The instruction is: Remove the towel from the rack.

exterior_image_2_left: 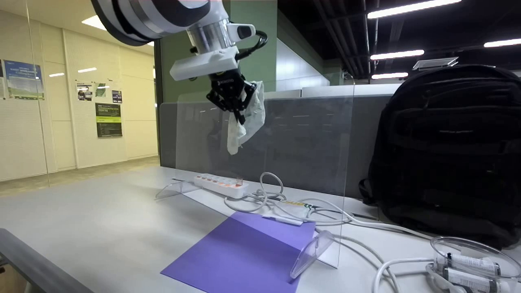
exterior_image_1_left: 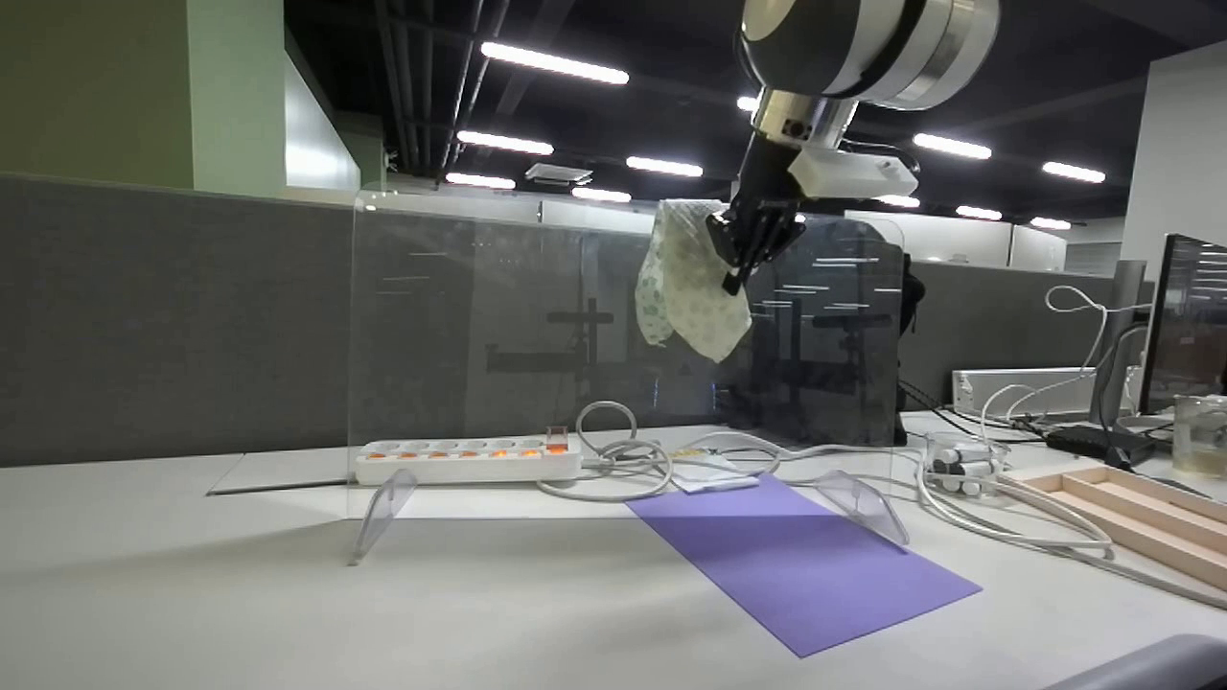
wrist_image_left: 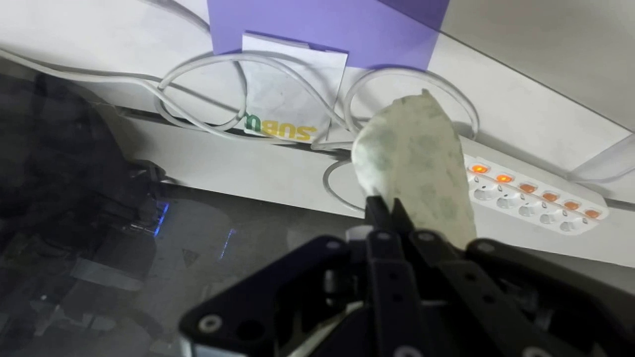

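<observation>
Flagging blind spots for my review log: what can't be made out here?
- Towel, upper part: wrist view, mostly behind the gripper.
- Whether it pinches the towel: wrist view, fingers hide the contact.
- Monitor: in an exterior view, cut off by the right edge.
- Dark poster: in an exterior view, print too small.

The power strip (exterior_image_1_left: 468,466) lies near the back edge of the desk (exterior_image_1_left: 211,594), behind the rack (exterior_image_1_left: 527,335). A sheet (exterior_image_1_left: 803,573) goes under the rack's right half. The towel (exterior_image_1_left: 698,287) hangs over its top.
</observation>
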`<state>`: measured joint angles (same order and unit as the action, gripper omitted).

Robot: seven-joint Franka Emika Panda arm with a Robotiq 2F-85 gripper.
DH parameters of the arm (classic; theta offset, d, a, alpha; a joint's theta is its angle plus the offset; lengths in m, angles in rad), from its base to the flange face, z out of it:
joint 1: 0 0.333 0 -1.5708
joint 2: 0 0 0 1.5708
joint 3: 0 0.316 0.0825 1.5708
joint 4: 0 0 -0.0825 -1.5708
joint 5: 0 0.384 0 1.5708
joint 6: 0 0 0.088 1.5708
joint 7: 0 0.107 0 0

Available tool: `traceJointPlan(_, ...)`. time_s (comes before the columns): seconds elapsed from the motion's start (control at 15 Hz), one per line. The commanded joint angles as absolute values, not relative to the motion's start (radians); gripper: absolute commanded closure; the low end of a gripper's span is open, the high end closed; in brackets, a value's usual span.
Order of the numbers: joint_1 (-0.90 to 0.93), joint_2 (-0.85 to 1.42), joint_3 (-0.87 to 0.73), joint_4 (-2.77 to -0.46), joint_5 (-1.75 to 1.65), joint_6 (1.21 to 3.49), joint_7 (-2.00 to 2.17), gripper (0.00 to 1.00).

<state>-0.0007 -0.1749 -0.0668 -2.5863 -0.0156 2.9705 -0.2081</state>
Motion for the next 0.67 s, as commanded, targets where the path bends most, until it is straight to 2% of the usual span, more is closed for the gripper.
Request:
traceJointPlan(0.0, 0.036, -0.184, -0.072, -2.605, 0.028, 2.932, -0.239, 1.0)
traceJointPlan(0.6, 0.09, -0.164, -0.048, -2.668, 0.041, 2.761, -0.306, 1.0)
